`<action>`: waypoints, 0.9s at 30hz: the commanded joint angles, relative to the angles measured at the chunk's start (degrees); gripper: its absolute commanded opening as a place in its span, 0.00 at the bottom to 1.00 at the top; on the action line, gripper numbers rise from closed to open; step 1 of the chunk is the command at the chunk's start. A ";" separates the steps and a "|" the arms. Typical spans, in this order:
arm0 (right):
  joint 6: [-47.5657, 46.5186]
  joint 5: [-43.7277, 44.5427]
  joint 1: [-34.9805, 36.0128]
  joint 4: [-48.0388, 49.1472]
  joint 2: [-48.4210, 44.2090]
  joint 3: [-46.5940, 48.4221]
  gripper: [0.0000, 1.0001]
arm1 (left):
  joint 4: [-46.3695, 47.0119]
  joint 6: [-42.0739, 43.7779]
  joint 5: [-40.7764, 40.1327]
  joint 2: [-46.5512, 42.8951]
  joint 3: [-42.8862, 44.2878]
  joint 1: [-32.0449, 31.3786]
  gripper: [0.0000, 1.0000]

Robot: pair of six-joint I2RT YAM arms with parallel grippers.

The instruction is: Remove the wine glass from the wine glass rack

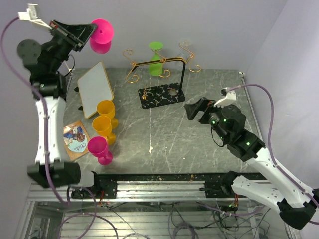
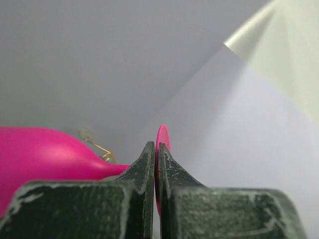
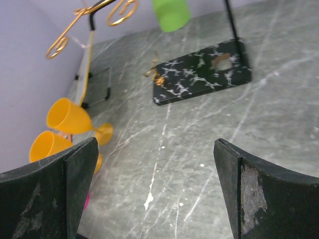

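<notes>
My left gripper [image 1: 92, 29] is raised high at the far left, shut on the round foot [image 2: 163, 137] of a pink wine glass [image 1: 101, 37]. The glass lies sideways in the air, left of the rack and clear of it; its bowl [image 2: 40, 154] shows in the left wrist view. The wine glass rack [image 1: 159, 62] has gold scroll hooks, a black post and a black veined base [image 1: 160, 95]. A green wine glass [image 1: 156, 62] hangs upside down on it. My right gripper [image 1: 192, 110] is open and empty over the table, right of the rack base [image 3: 202, 79].
Two yellow glasses [image 1: 105, 108] [image 1: 102, 126] and another pink glass [image 1: 99, 148] stand at the table's left. A white board [image 1: 94, 88] leans behind them, and a picture card [image 1: 76, 139] lies at the left edge. Walls stand close behind and at the right.
</notes>
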 commanded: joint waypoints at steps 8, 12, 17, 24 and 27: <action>-8.74 -21.44 -0.12 16.46 6.33 -0.21 1.00 | 2.85 2.38 12.13 -25.08 -15.77 -0.86 0.07; -7.74 -25.19 -0.15 18.18 7.54 0.93 1.00 | 18.24 -8.18 12.76 -27.44 -26.17 -2.75 0.07; -2.96 -24.25 -0.17 17.64 10.27 2.12 0.99 | 23.44 -10.60 10.86 -27.65 -32.21 -7.88 0.07; 4.28 -34.27 -0.24 23.94 15.82 4.78 0.99 | 40.20 -22.13 8.02 -24.76 -39.30 -16.29 0.07; 10.66 -40.53 -0.42 32.60 17.78 3.81 0.99 | 48.10 -28.54 7.09 -24.03 -41.89 -16.39 0.07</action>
